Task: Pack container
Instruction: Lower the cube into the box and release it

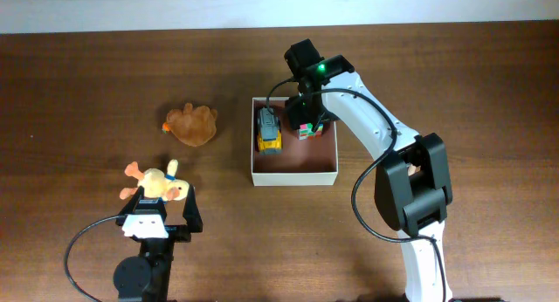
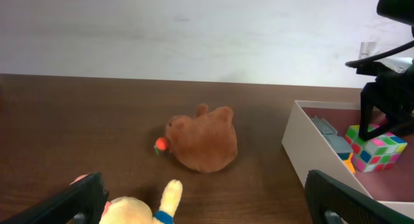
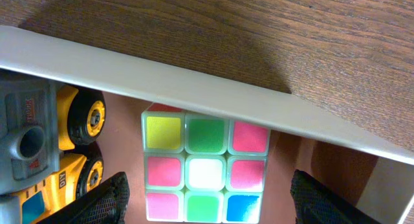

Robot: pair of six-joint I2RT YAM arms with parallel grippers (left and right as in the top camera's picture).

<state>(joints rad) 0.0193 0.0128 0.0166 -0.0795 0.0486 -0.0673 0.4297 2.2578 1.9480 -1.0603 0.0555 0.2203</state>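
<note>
Container [image 1: 293,178] sits open top up on the wooden table [image 1: 79,84]. White walls, pinkish-brown floor.

Two items inside it:
- colour cube [image 3: 206,169], flat on the floor, clear of the container's far wall
- yellow-and-grey toy truck [image 1: 268,132], beside the cube, lengthwise along the container's left wall. Narrow gap between the two.

Right gripper [image 1: 307,120] is over the container's far half, directly above the cube. Jaws are spread wide. Its wrist camera shows one finger [image 3: 107,198] on each side of the cube, both clear of it, so it's holding nothing. It's only a little way above the container floor.

Left gripper [image 1: 162,213] is well outside the container, off its near-left corner. Jaws are also wide apart. Yellow plush [image 1: 155,184] lies right at the fingertips. In the wrist view it sits low between the fingers, closer to the left one, with neither finger clamped on it. Can't tell if it touches a finger.

Brown plush [image 2: 200,143], small orange bit on one side, lies on the table left of the container, near it but apart, roughly level with the container's far wall. The yellow plush is further from the container than the brown one.
</note>
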